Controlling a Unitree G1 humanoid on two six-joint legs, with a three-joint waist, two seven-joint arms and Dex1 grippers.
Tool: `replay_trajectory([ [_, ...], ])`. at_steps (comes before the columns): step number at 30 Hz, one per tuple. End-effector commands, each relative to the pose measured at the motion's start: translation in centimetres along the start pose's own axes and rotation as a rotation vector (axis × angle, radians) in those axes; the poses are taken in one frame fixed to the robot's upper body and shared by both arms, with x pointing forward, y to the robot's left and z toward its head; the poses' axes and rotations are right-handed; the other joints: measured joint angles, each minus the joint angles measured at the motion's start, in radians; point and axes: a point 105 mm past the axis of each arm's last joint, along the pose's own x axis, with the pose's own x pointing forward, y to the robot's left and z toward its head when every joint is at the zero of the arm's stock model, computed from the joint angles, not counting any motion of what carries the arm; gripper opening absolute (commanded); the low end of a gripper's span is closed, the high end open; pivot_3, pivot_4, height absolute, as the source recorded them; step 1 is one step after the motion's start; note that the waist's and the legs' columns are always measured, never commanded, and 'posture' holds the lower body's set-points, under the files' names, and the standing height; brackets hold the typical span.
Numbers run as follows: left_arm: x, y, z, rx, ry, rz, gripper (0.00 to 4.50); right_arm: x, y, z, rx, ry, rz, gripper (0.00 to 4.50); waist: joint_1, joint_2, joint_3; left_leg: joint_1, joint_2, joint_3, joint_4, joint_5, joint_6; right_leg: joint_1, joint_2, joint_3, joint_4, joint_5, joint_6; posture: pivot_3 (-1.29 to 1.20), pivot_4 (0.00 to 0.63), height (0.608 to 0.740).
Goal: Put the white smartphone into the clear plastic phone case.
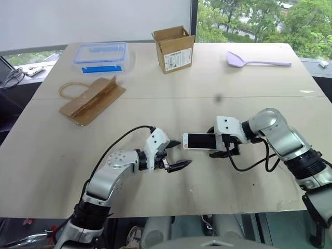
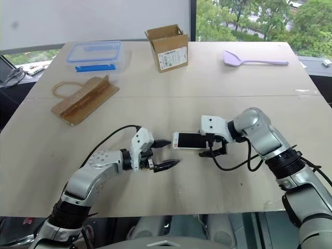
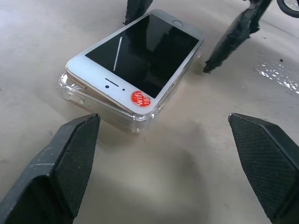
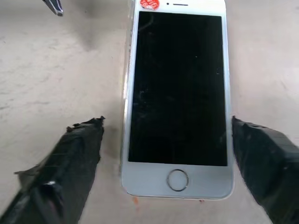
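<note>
The white smartphone (image 3: 140, 58) lies askew atop the clear plastic phone case (image 3: 110, 112); left gripper (image 3: 163, 163) and right gripper (image 4: 168, 163) both gape, empty.

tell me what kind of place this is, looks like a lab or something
Probably a robot test bench in an office or lab: a plain wooden tabletop laid with unrelated props, such as a cardboard box, a lidded clear container and a purple spatula, beside a window onto trees.
</note>
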Motion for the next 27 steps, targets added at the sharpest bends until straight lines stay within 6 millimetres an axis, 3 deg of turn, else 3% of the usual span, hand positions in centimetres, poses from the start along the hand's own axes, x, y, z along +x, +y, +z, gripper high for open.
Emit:
replay_trajectory([
  [1,-1.8,-0.1,1.2,0.057,-0.063,-0.004,4.5,-2.6,-0.6,2.2,-0.012,-0.105,-0.13,4.46,0.0,0.0,0.0,0.0,0.0,0.0,0.0,0.0,0.0,0.0,0.0,0.0,0.0,0.0,0.0,0.0,0.15,0.74],
  [4,-3.2,0.1,0.9,0.062,-0.063,0.01,4.5,-4.2,-0.9,2.1,0.032,-0.127,-0.244,4.46,-0.002,0.0,0.0,0.0,0.0,0.0,0.0,0.0,0.0,-0.001,0.0,0.0,0.0,0.0,-0.001,0.0,0.15,0.74],
  [7,-4.0,0.4,0.9,0.068,-0.07,0.018,4.5,-5.1,-0.5,2.0,0.073,-0.154,-0.301,3.73,0.002,0.0,0.0,0.0,0.0,0.0,0.0,0.0,0.0,0.0,0.0,0.0,0.0,-0.002,-0.003,0.0,0.15,0.74],
  [10,-4.3,1.0,1.0,0.07,-0.079,0.035,3.7,-4.9,0.4,2.4,0.119,-0.203,-0.294,2.29,0.002,0.0,0.0,0.0,0.0,0.0,0.0,0.0,0.0,0.0,0.0,0.0,0.0,-0.003,-0.003,0.0,0.15,0.74],
  [13,-4.0,1.6,1.3,0.065,-0.087,0.048,2.67,-3.6,0.4,3.2,0.123,-0.233,-0.295,1.14,-0.003,0.0,0.0,0.0,0.0,0.001,0.0,0.0,0.0,0.0,0.0,0.0,0.0,-0.003,-0.003,0.0,0.15,0.74],
  [16,-3.8,1.9,1.5,0.067,-0.089,0.049,1.41,-2.0,0.1,4.2,0.129,-0.263,-0.288,0.01,-0.009,0.0,0.0,0.0,0.001,0.001,0.0,0.0,0.0,0.0,0.001,0.0,0.0,-0.003,-0.003,0.0,0.15,0.74],
  [17,-3.7,1.9,1.6,0.073,-0.084,0.045,1.14,-1.0,-0.4,4.3,0.133,-0.26,-0.299,0.0,-0.013,0.0,0.0,0.0,0.001,0.0,0.0,0.0,0.0,0.0,0.001,0.0,0.0,-0.003,-0.003,0.0,0.15,0.74],
  [18,-3.6,1.8,1.7,0.078,-0.08,0.044,0.54,-0.1,-1.0,4.4,0.136,-0.251,-0.317,0.0,-0.02,0.0,0.0,0.0,0.001,0.0,0.0,0.0,0.0,0.0,0.001,0.0,0.0,-0.003,-0.003,0.0,0.15,0.74],
  [20,-3.6,1.9,1.8,0.083,-0.075,0.045,0.04,1.0,-1.8,4.4,0.147,-0.23,-0.341,0.0,-0.025,0.0,0.0,0.0,0.001,0.001,0.0,0.0,0.0,0.0,0.001,0.0,0.0,-0.002,-0.003,0.0,0.15,0.74],
  [24,-3.7,1.9,2.1,0.09,-0.066,0.056,0.04,2.6,-2.4,4.1,0.18,-0.171,-0.361,0.0,-0.023,0.0,0.0,0.0,0.001,0.0,0.0,0.0,0.0,0.0,0.001,0.0,0.0,-0.001,-0.002,0.0,0.15,0.74],
  [27,-3.9,1.8,2.2,0.086,-0.061,0.069,0.04,4.1,-0.8,3.9,0.169,-0.14,-0.268,0.0,-0.024,0.0,0.0,0.0,0.001,0.0,-0.001,0.0,0.0,-0.001,0.001,0.0,0.0,0.0,0.0,0.0,0.15,0.74],
])
